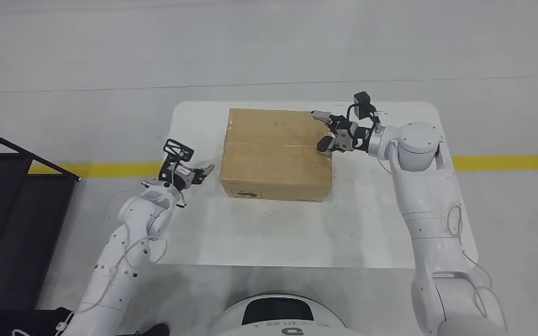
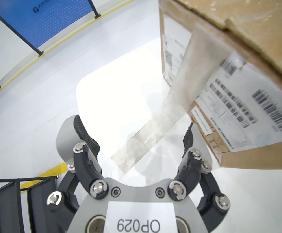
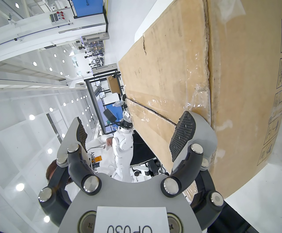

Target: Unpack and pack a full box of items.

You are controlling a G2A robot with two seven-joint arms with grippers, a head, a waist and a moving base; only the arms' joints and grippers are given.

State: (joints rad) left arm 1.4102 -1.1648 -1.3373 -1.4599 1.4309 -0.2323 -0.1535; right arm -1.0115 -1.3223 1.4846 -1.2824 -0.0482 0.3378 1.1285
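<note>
Top view: closed cardboard box [image 1: 276,155], contents hidden, sits between the two sets of jaws on the white tabletop [image 1: 277,231]. Right jaws gape empty, one pad [image 3: 182,134] at the box's top edge. Left jaws stand wide open, empty, with a loose tape strip [image 2: 154,130] hanging from the box toward them. Yellow floor line [image 1: 109,169] passes the left jaws.

Robotics test hall.
Beyond the left gripper [image 2: 135,130] stood a blue perforated panel [image 2: 44,19], a yellow floor stripe [image 2: 55,171] beside it; beyond the right gripper [image 3: 133,120], round ceiling lights [image 3: 32,117].
</note>
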